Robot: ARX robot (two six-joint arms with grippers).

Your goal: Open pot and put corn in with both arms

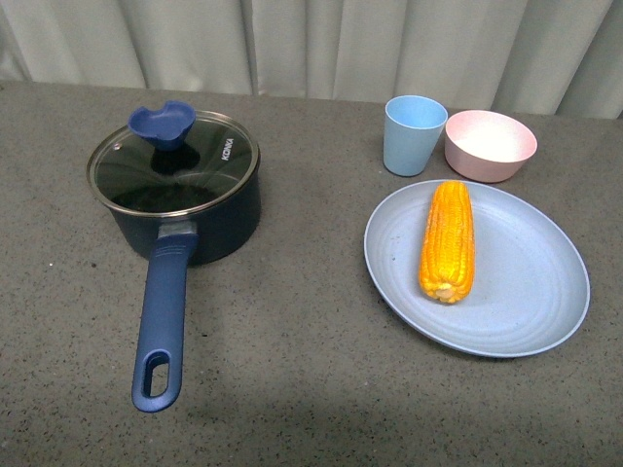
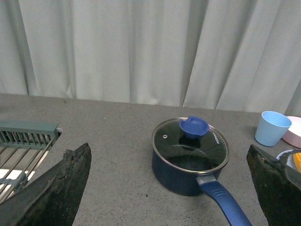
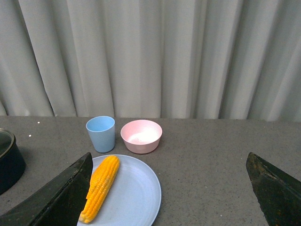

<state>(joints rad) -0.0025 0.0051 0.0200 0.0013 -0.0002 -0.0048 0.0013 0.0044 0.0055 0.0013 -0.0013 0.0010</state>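
Observation:
The navy pot (image 1: 185, 209) stands at the left of the table, its glass lid (image 1: 173, 163) on, blue knob (image 1: 163, 125) on top, long handle (image 1: 161, 321) pointing toward me. The corn (image 1: 448, 240) lies on a light blue plate (image 1: 526, 292) at the right. No arm shows in the front view. In the left wrist view the pot (image 2: 188, 162) sits ahead of my open left gripper (image 2: 171, 188), well apart from it. In the right wrist view the corn (image 3: 100, 187) lies beside one finger of my open right gripper (image 3: 169, 188), which holds nothing.
A light blue cup (image 1: 414, 134) and a pink bowl (image 1: 490, 144) stand behind the plate. A grey curtain hangs along the table's far edge. A green wire rack (image 2: 21, 146) shows at the side of the left wrist view.

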